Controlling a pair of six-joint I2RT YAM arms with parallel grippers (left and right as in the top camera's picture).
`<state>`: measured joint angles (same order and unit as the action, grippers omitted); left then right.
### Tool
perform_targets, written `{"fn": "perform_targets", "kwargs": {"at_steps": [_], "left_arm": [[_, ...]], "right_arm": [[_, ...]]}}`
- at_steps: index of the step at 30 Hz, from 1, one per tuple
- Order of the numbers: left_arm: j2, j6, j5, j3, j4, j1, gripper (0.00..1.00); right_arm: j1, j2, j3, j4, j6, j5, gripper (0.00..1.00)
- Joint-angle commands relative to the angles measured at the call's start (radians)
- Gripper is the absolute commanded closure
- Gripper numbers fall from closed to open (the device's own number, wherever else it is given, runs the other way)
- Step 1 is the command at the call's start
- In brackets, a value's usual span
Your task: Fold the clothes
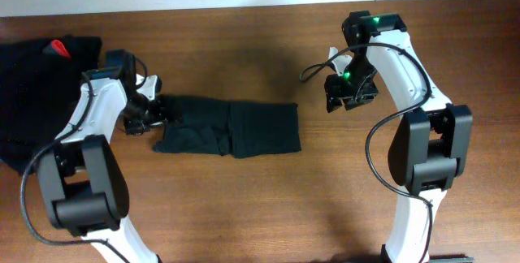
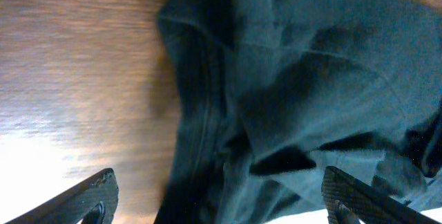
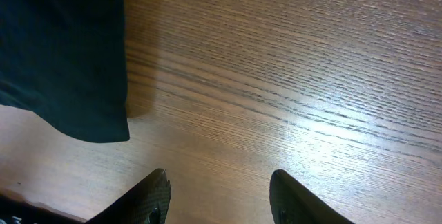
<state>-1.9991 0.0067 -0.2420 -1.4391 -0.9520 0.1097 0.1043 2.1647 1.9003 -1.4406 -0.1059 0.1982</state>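
A black garment lies folded into a long strip on the wooden table, its left end rumpled. My left gripper is open at that left end; in the left wrist view its fingers straddle the bunched dark fabric without closing on it. My right gripper is open and empty over bare wood, to the right of the strip. The right wrist view shows its fingers and the garment's corner at top left. No swoosh logo shows.
A pile of more black clothes with a red tag lies at the far left edge. The wooden table spreads in front of the strip. Both arm bases stand at the near side.
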Motion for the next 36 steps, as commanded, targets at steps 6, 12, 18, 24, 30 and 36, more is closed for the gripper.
{"fn": "perform_targets", "kwargs": {"at_steps": [6,12,18,24,30,36], "left_arm": [[-0.194,0.117,-0.264,0.002,0.048,-0.007,0.20],[-0.198,0.123,-0.259,0.002,0.045,-0.010,0.82],[-0.182,0.122,-0.132,-0.048,-0.069,0.019,1.00],[-0.064,0.088,0.101,-0.190,-0.203,0.056,1.00],[-0.008,0.085,0.220,-0.286,-0.247,0.068,1.00],[-0.008,0.046,0.185,-0.320,-0.356,-0.066,0.99]], "right_arm": [[0.000,0.009,0.016,-0.003,-0.010,-0.012,0.48],[0.000,0.009,0.016,-0.003,-0.010,-0.012,0.49],[0.000,0.009,0.016,-0.003,-0.010,-0.012,0.49],[0.000,0.009,0.016,-0.003,-0.010,-0.012,0.49],[0.000,0.009,0.016,-0.004,-0.010,-0.012,0.49],[0.000,0.009,0.016,-0.004,-0.010,-0.012,0.48]]}}
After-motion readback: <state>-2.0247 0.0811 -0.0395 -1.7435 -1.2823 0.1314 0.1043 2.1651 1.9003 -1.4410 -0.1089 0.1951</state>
